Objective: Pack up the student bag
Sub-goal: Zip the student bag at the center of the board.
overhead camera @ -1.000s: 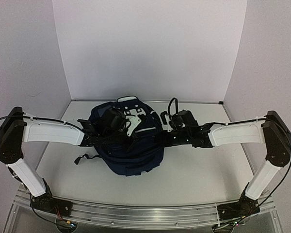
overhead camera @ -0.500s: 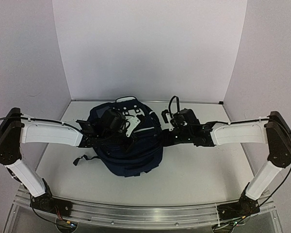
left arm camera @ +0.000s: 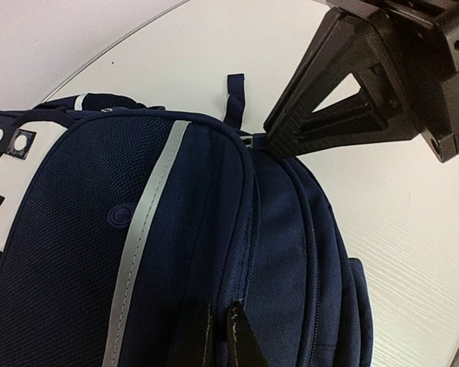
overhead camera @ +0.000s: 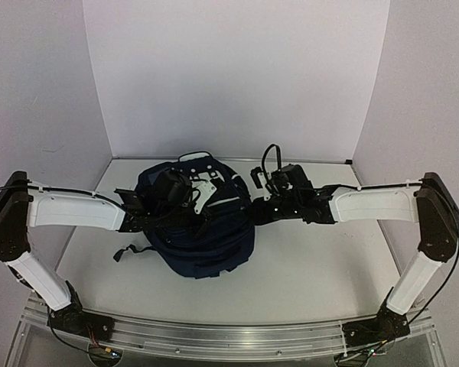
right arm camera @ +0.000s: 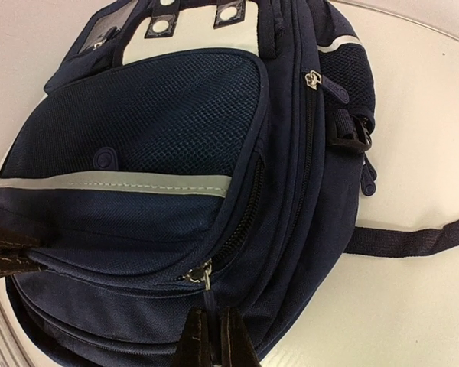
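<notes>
The student bag (overhead camera: 203,245), dark navy with grey reflective stripes and white patches near its top, lies in the middle of the table. My left gripper (overhead camera: 199,208) reaches over it from the left and is shut, pinching a fold of fabric beside a zipper seam (left arm camera: 218,336). My right gripper (overhead camera: 254,215) is at the bag's right edge and is shut on the front pocket's zipper pull (right arm camera: 212,294), just below the metal slider (right arm camera: 201,275). The right gripper also shows in the left wrist view (left arm camera: 264,138). The bag fills both wrist views (left arm camera: 76,252) (right arm camera: 138,138).
A dark strap end (overhead camera: 126,251) lies on the table left of the bag. Another strap (right arm camera: 413,238) runs out to the right. White walls close in the back and sides. A metal rail (overhead camera: 229,336) runs along the near edge.
Both arms have shifted a little left and toward the back. The right gripper has moved along the bag's right side with the zipper pull. The bag has slid slightly left.
</notes>
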